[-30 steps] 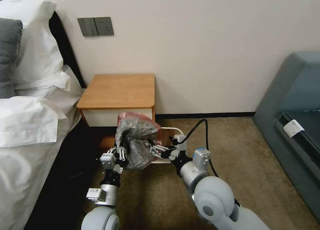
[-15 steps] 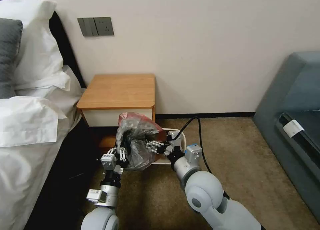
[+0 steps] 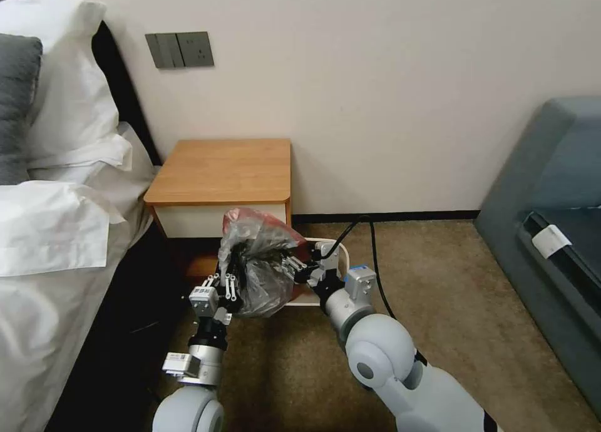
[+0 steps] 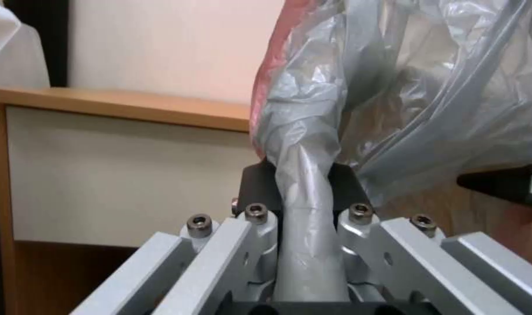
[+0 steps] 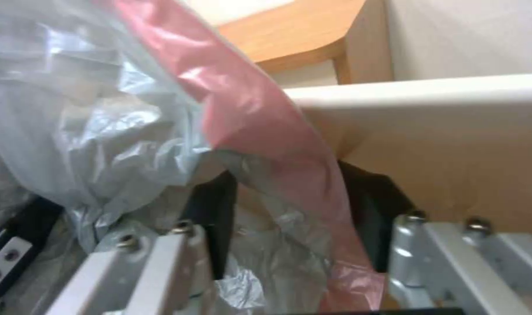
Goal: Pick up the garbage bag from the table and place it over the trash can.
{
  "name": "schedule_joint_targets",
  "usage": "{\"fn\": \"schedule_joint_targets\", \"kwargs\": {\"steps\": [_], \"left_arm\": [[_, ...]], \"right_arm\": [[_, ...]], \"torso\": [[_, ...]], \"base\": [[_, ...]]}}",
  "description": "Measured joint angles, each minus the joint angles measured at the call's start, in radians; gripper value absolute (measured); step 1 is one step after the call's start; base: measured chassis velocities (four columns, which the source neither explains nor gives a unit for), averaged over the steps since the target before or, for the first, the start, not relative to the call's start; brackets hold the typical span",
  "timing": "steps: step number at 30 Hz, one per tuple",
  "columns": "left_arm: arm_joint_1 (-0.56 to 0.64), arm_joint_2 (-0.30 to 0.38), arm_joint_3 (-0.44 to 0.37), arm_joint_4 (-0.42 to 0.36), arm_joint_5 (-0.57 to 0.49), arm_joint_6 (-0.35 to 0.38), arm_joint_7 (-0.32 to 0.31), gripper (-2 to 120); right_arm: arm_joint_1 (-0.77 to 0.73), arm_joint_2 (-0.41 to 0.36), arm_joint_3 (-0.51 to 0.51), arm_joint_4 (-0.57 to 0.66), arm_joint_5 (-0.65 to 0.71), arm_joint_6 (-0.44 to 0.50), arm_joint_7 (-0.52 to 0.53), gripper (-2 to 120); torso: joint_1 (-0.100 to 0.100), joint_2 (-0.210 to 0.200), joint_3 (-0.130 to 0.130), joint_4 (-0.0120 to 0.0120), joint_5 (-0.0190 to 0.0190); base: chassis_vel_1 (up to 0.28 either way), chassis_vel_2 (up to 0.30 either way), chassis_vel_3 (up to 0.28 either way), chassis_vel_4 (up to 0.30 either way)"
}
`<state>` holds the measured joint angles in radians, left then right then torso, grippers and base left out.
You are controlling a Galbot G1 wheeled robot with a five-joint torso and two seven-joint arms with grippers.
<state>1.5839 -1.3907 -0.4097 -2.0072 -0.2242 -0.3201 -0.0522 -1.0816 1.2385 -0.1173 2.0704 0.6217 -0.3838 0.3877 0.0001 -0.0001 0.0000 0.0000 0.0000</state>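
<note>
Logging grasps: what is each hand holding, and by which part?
The left hand pinches a twisted fold of the bag's grey film. The right hand is open around its pink rim, not yet gripping.

You are facing a plain cream wall (image 3: 388, 94). On it sits a grey switch-and-socket panel (image 3: 179, 49), high toward the bed. A dark skirting strip (image 3: 388, 217) runs along the wall's foot, meeting brown carpet (image 3: 451, 307). Left of the panel stands a bed (image 3: 56, 257) with white pillows (image 3: 69, 87) and a grey cushion (image 3: 15, 106). Far right of the panel is a grey-blue sofa (image 3: 551, 188).
</note>
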Motion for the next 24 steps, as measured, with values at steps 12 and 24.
{"fn": "schedule_joint_targets", "kwargs": {"steps": [12,24], "left_arm": [[0.007,0.0,-0.004,-0.006,-0.029,0.041,-0.009,9],[-0.015,-0.014,-0.017,0.009,-0.063,0.125,-0.112,9]], "right_arm": [[-0.015,-0.016,-0.003,0.021,-0.02,0.028,-0.041,0],[-0.105,-0.069,0.063,0.122,-0.018,0.029,-0.099,0]], "torso": [[0.0,0.0,0.0,0.0001,0.0],[0.0,0.0,0.0,0.0,0.0001]], "base": [[0.0,0.0,0.0,0.0],[0.0,0.0,0.0,0.0]]}}
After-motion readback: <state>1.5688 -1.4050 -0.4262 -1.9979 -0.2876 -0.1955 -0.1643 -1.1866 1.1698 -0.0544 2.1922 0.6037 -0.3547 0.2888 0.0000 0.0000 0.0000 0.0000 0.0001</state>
